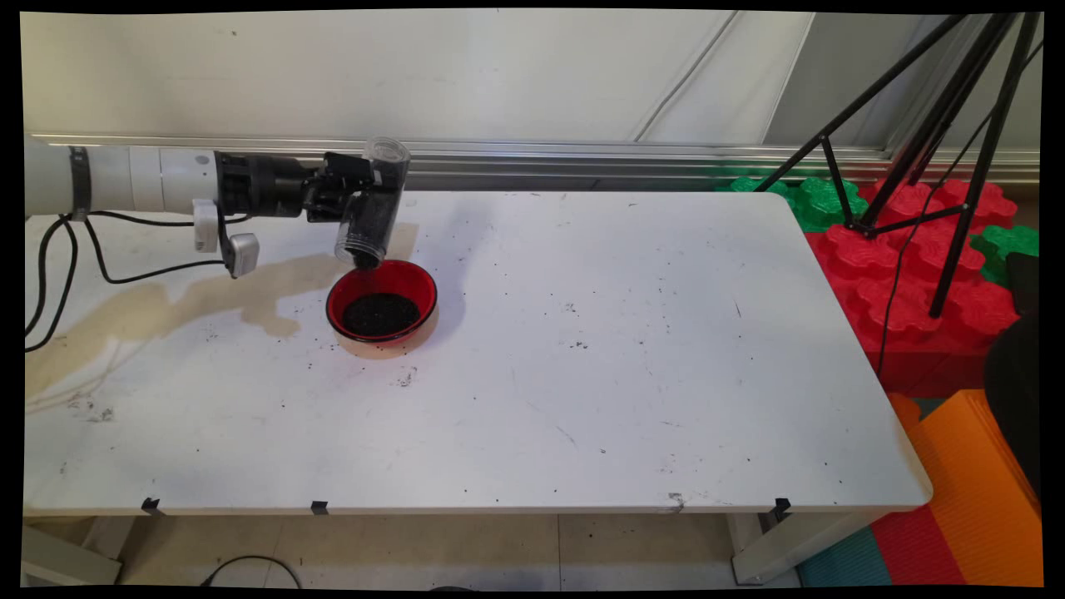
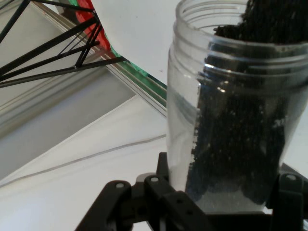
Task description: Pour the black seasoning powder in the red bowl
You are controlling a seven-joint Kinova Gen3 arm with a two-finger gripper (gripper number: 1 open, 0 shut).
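Jaws pinch a clear plastic jar (image 1: 373, 212), tipped mouth-down over the red bowl (image 1: 382, 304) near the table's (image 1: 582, 374) far left. Black granules (image 1: 380, 314) stream in. Judgement: keep the mouth centred over the bowl, tilt gradually to avoid scatter.

- The gripper (image 1: 359, 200) is showing black, clamped on a clear jar (image 1: 374, 204) that is carrying black grains (image 2: 240, 144).
- The bowl (image 1: 382, 283), left of centre, is showing red, with a black heap inside.
- The table (image 1: 624, 349) is looking white, with the arm's tan shadow (image 1: 166, 304) spreading at left.
- Foam blocks (image 1: 907, 274) at right are showing red and green.
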